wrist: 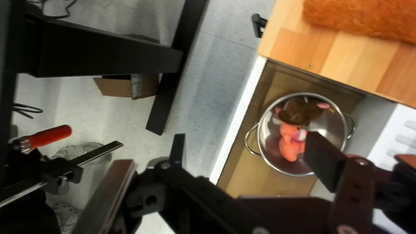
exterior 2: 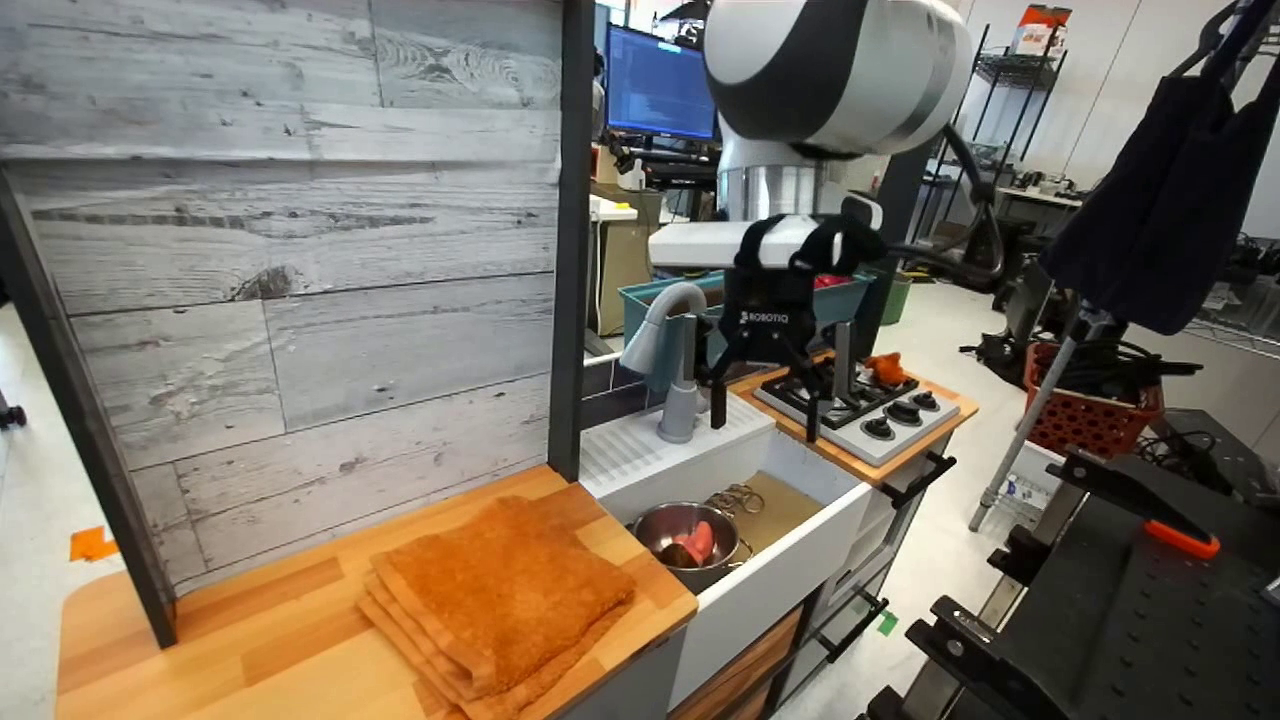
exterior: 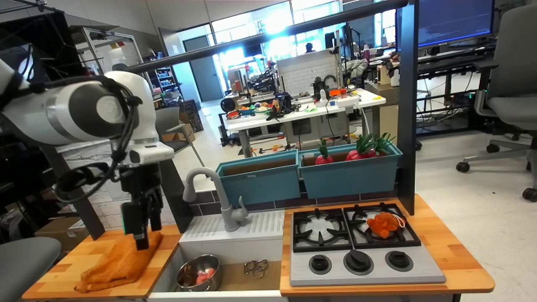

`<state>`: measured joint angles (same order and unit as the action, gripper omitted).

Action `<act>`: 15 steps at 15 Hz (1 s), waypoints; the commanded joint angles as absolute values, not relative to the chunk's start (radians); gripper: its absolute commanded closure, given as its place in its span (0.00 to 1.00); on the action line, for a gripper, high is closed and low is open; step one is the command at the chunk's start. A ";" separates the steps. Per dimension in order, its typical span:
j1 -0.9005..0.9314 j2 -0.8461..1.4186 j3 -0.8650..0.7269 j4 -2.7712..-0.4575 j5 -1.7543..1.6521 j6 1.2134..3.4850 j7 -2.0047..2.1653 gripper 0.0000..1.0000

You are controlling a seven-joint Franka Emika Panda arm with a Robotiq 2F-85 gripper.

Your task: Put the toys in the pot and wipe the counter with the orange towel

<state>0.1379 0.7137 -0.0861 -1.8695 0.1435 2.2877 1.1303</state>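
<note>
A steel pot stands in the sink, and it also shows in an exterior view and the wrist view. A pink-orange toy and a brown toy lie inside it. The folded orange towel lies on the wooden counter beside the sink, and its edge shows in the wrist view. My gripper is open and empty, raised above the sink area and apart from everything. In the wrist view its fingers are wide apart, and one hides part of the pot.
A grey faucet rises behind the sink. Metal rings lie in the sink. An orange soft thing with a white loop sits on the stove. Blue planters hang behind. A wooden panel stands behind the counter.
</note>
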 commanded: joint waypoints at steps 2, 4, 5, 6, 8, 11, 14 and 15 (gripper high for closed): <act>0.162 0.636 -0.080 -1.908 0.088 2.197 1.129 0.00; 0.173 0.588 -0.076 -1.939 0.074 2.176 1.131 0.00; 0.172 0.580 -0.077 -1.948 0.073 2.176 1.129 0.00; 0.172 0.579 -0.079 -1.953 0.072 2.176 1.126 0.00; 0.171 0.580 -0.082 -1.960 0.072 2.176 1.121 0.00; 0.196 0.574 -0.099 -1.948 0.004 2.091 1.118 0.00; 0.181 0.483 -0.080 -1.968 -0.076 1.932 1.009 0.00; 0.180 0.456 -0.074 -1.963 -0.099 1.899 0.969 0.00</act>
<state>0.1886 0.5567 -0.0897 -1.9549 -0.0337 2.0124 1.0723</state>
